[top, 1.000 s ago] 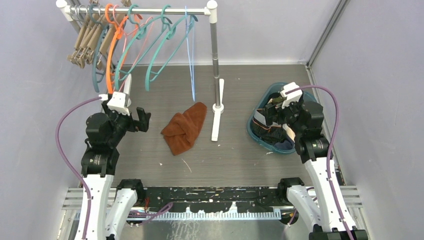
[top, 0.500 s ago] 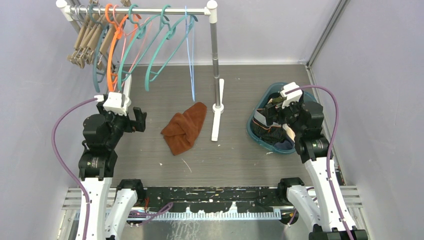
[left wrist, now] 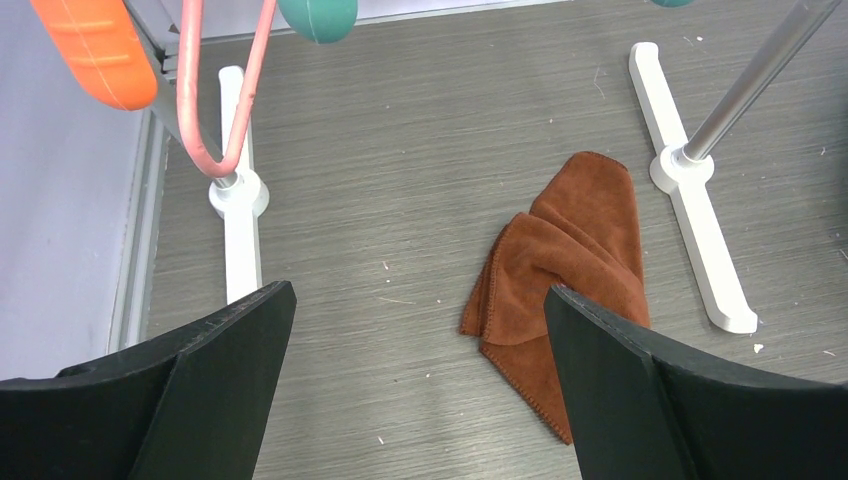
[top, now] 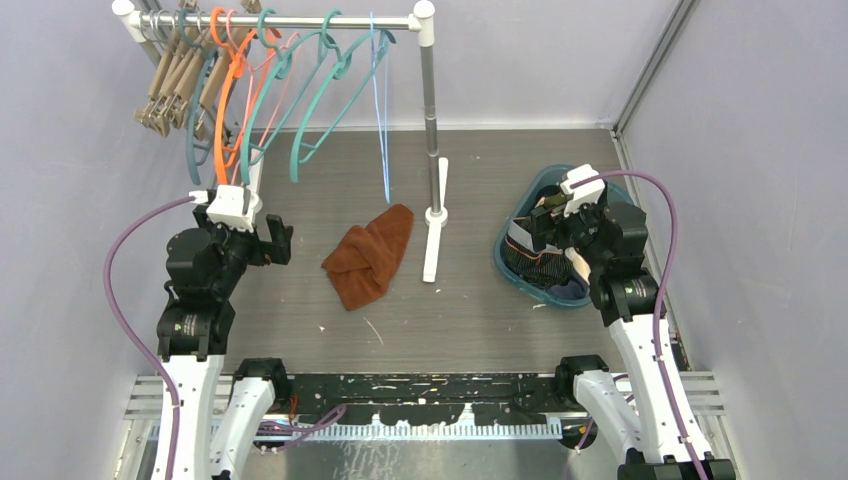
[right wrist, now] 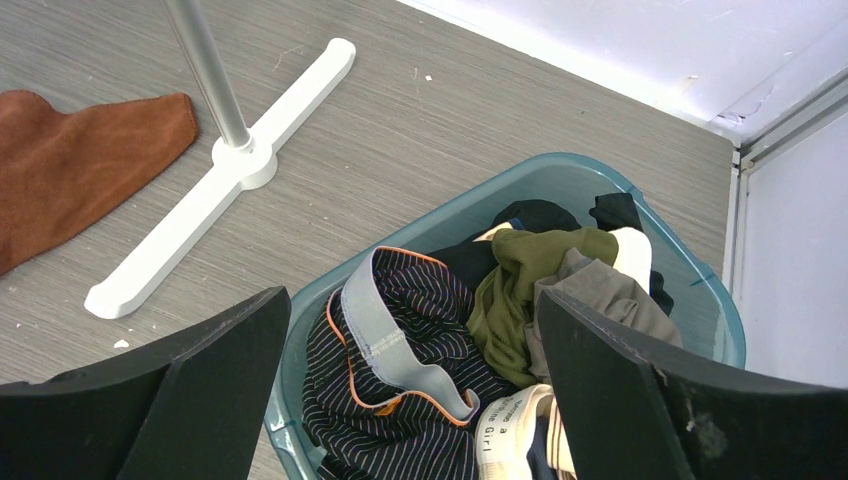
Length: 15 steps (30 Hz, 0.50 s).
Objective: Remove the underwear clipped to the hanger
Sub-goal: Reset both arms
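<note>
Several underwear pieces lie heaped in a teal basket (right wrist: 560, 170) at the right: a dark striped pair with a grey waistband (right wrist: 400, 400), an olive-green pair (right wrist: 515, 285), a grey-brown pair (right wrist: 605, 295) and one with a cream waistband (right wrist: 505, 430). The heap also shows in the top view (top: 540, 262). My right gripper (top: 540, 228) hovers open and empty above the basket. The hangers (top: 300, 100) on the rail (top: 290, 20) hang bare. My left gripper (top: 278, 240) is open and empty, high over the floor under the hangers, left of the rust-brown cloth (top: 370, 255).
The rust-brown cloth (left wrist: 570, 260) lies crumpled on the floor between the rack's two white feet (left wrist: 238, 190) (left wrist: 690, 200). The rack's right post (top: 432, 130) stands between cloth and basket. Tan clip hangers (top: 165, 90) bunch at the rail's left end. Walls close both sides.
My left gripper has drawn back slightly to the left and the hangers have swung a little. The right arm and the basket have not moved.
</note>
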Tool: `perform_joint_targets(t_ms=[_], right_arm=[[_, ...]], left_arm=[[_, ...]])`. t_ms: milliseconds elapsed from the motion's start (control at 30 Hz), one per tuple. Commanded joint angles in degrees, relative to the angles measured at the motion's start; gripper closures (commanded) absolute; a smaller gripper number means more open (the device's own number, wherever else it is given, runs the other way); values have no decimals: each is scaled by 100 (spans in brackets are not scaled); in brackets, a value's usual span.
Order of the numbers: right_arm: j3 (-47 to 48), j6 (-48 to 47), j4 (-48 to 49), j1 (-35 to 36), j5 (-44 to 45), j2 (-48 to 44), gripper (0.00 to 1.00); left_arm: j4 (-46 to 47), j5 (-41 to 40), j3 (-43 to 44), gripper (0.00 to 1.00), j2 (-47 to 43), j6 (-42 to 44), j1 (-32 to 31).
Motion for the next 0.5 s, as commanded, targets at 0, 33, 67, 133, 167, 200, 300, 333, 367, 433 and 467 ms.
perform_joint_targets(t_ms=[0, 33, 67, 133, 167, 200, 300, 333, 367, 433, 467], right_arm=[[154, -96, 272, -19, 74, -39, 0], [146, -96, 271, -20, 65, -40, 0], [145, -93, 270, -19, 33, -48, 0], [151, -98, 270, -19, 35, -49, 0], [145, -103, 275, -19, 64, -41, 0], [140, -103, 283, -23, 94, -29, 0], [124, -103, 284, -19, 52, -26, 0], [127, -103, 287, -19, 35, -27, 0], [123, -99, 288, -27, 45, -27, 0], [114, -96, 303, -28, 103, -15, 0], [106, -88, 320, -28, 106, -14, 0]], left_arm=[[132, 18, 224, 2, -6, 102, 36], [143, 11, 214, 2, -1, 110, 36], [150, 13, 205, 2, -4, 112, 35], [140, 13, 219, 2, -12, 112, 37], [128, 10, 230, 2, -13, 105, 30], [126, -1, 230, 2, -4, 104, 37], [170, -6, 194, 2, 6, 119, 30], [167, -5, 192, 2, 4, 121, 34], [155, 7, 203, 2, -4, 121, 30], [158, -4, 203, 2, -1, 126, 35], [169, -11, 191, 2, -4, 136, 35]])
